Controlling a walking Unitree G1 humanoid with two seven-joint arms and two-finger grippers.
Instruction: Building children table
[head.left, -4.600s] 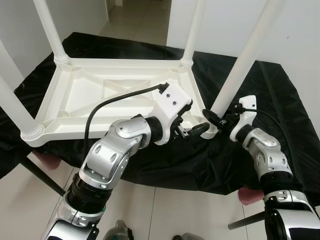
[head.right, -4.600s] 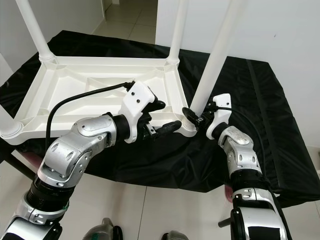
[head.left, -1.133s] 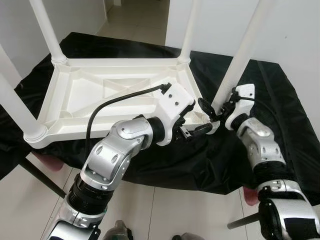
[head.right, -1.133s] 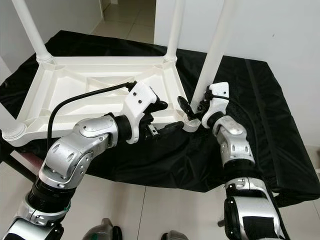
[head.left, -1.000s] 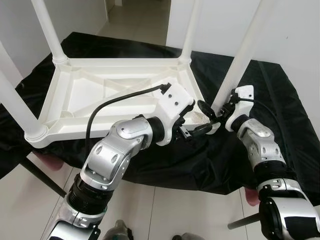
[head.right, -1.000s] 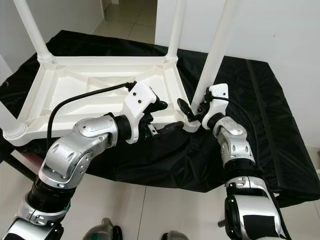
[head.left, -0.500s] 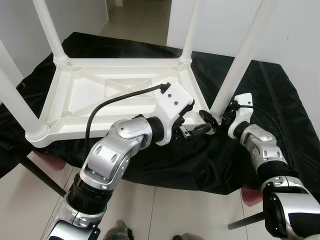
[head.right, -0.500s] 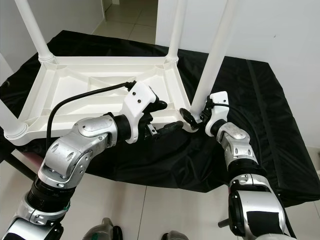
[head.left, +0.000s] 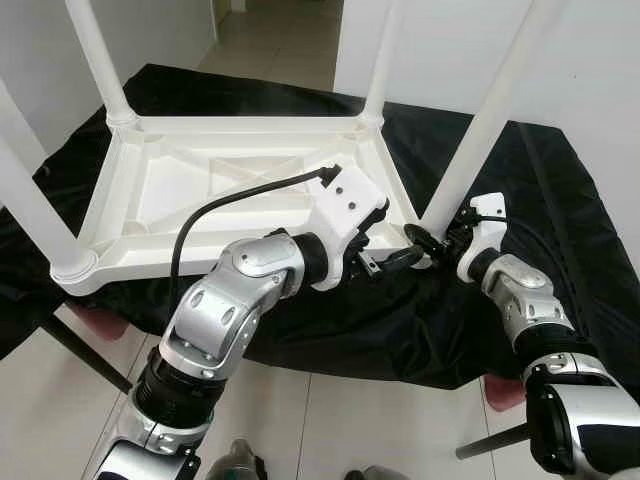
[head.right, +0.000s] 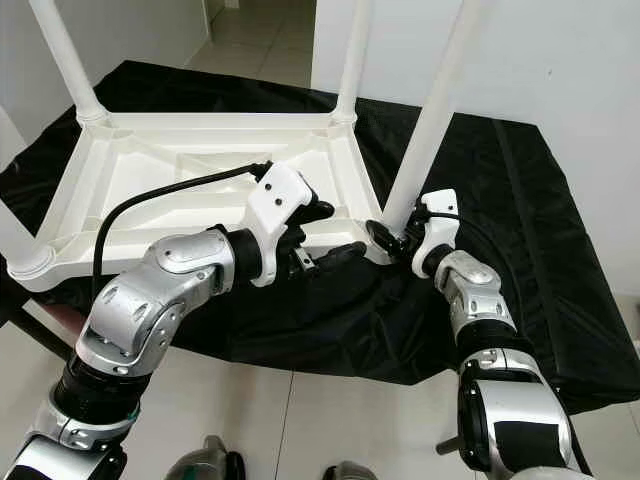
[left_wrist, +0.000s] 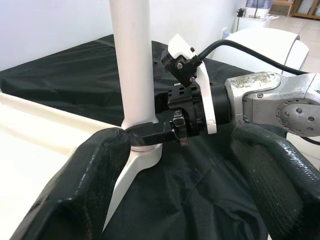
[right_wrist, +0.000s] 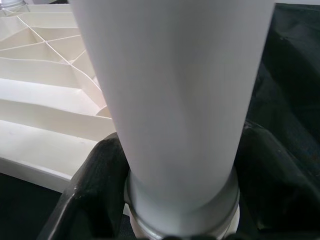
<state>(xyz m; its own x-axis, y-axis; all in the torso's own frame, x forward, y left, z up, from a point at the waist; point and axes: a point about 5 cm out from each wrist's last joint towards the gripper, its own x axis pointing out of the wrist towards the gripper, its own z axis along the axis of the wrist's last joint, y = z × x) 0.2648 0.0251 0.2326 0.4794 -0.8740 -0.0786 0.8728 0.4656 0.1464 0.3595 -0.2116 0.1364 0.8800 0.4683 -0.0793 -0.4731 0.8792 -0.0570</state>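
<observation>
The right gripper (head.left: 428, 240) clasps the base of the near-right leg (head.left: 478, 130), one black finger (right_wrist: 97, 192) on each side of the white tube, just above its socket at the corner of the table (head.left: 160, 190). The left gripper (head.left: 385, 260) sits just beside that same corner, its two fingers (left_wrist: 85, 185) spread wide with nothing between them, pointing toward the leg and the right gripper. The table lies upside down, ribbed underside up, on a black cloth (head.left: 560, 200) spread over a low stand. Three more white legs (head.left: 95, 60) rise from its other corners. Beyond the cloth are pale floor tiles (head.left: 290, 30) and a white wall (head.left: 600, 60).
</observation>
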